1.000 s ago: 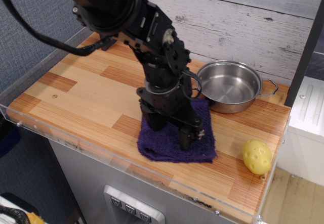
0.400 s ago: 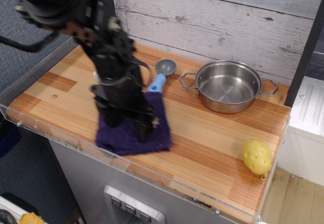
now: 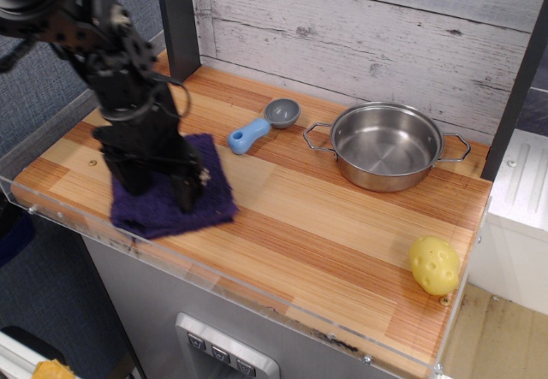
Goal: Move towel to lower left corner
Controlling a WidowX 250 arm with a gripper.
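The dark purple towel [image 3: 210, 192] lies flat on the wood-plank tabletop, near the front edge on the left side. My black gripper [image 3: 161, 187] stands upright on the towel's middle, fingertips sunk in the cloth and pressing on it. The arm comes down from the upper left and hides the towel's back left part. The lower left corner [image 3: 50, 176] of the table, with its clear acrylic rim [image 3: 19, 192] and a small screw hole [image 3: 92, 162], is bare wood just left of the towel.
A steel pot [image 3: 390, 144] stands at the back right. A grey scoop with a blue handle [image 3: 255, 128] lies behind the towel. A yellow dimpled ball [image 3: 434, 265] sits at the front right corner. A dark post [image 3: 178, 20] rises at the back left.
My gripper has slid left along the front edge, from beside the pot to the left side, and the towel has moved with it. The scoop has come into view.
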